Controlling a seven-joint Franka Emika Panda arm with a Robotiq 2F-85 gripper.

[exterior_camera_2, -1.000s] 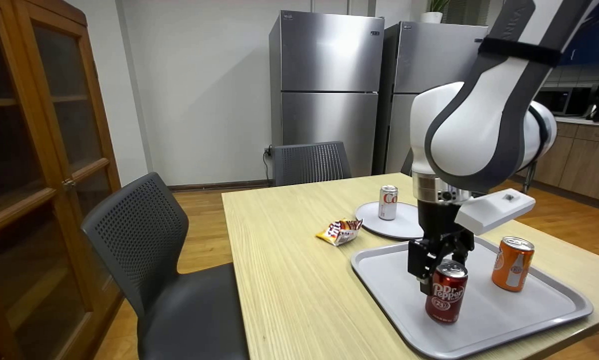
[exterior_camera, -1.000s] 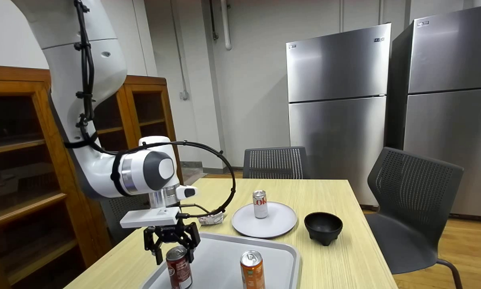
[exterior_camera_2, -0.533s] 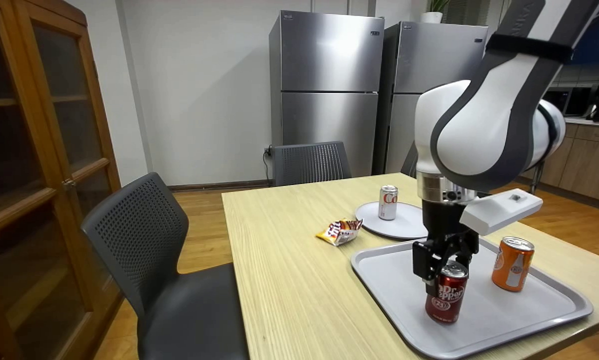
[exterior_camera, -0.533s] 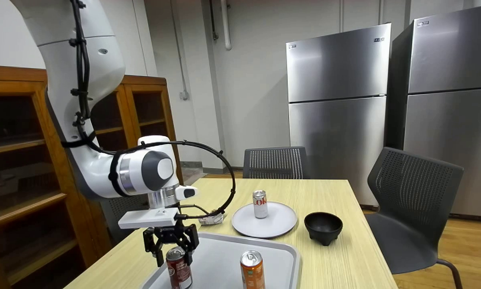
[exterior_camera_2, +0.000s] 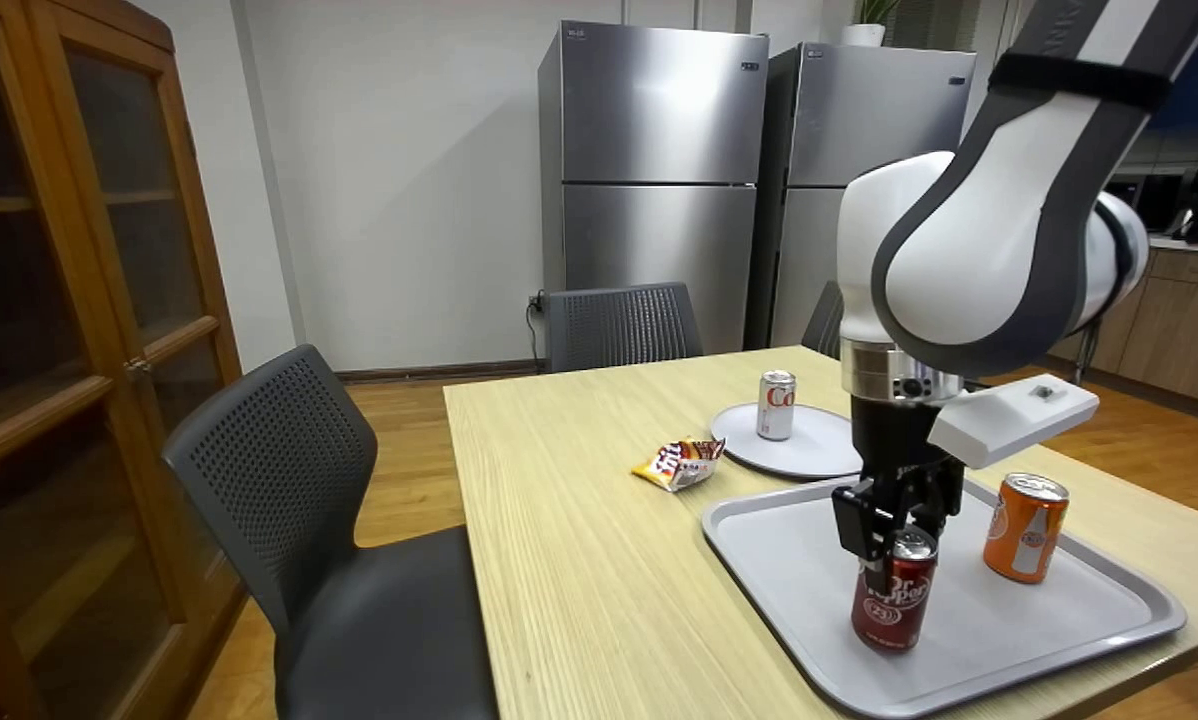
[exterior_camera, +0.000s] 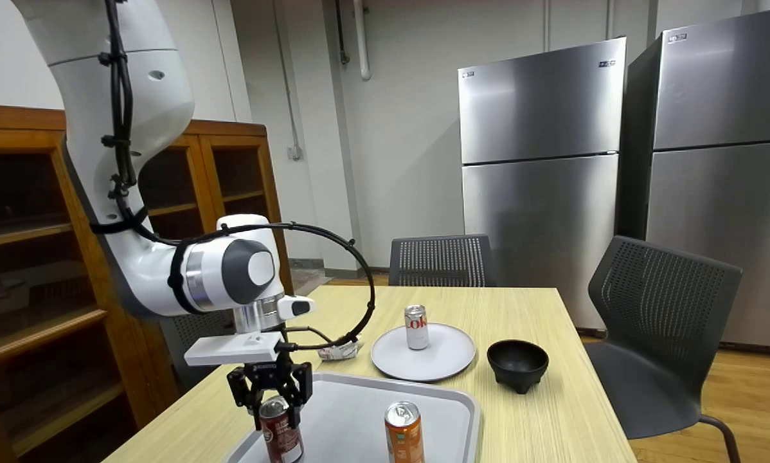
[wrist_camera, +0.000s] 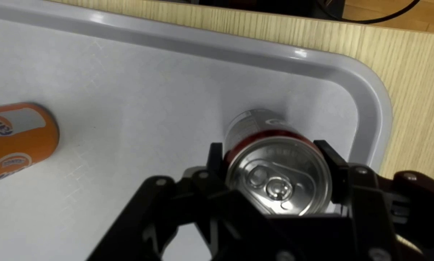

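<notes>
Carrying everything else, the pale wooden bench (exterior_camera_2: 559,520) supports a broad grey tray (wrist_camera: 148,108). On the tray, near one rounded corner, stands the red Dr Pepper can (exterior_camera_2: 894,615), well apart from the orange can (wrist_camera: 19,143). If full, the red one should be stiff and fairly heavy for its size; if drained, light, with a thin wall that dents easily. Which it is cannot be told. Its smooth painted metal is probably a little slippery, more so if damp. The best hold looks to be across the straight side wall, from opposite sides, a little below the rim. The hand (exterior_camera: 274,421) is placed there, partly closed, its gap only the can's width, gripping it by all appearances. Smallest of all, the fingertips (wrist_camera: 216,156) meet opposite sides near the lid; how hard they press does not show.
</notes>
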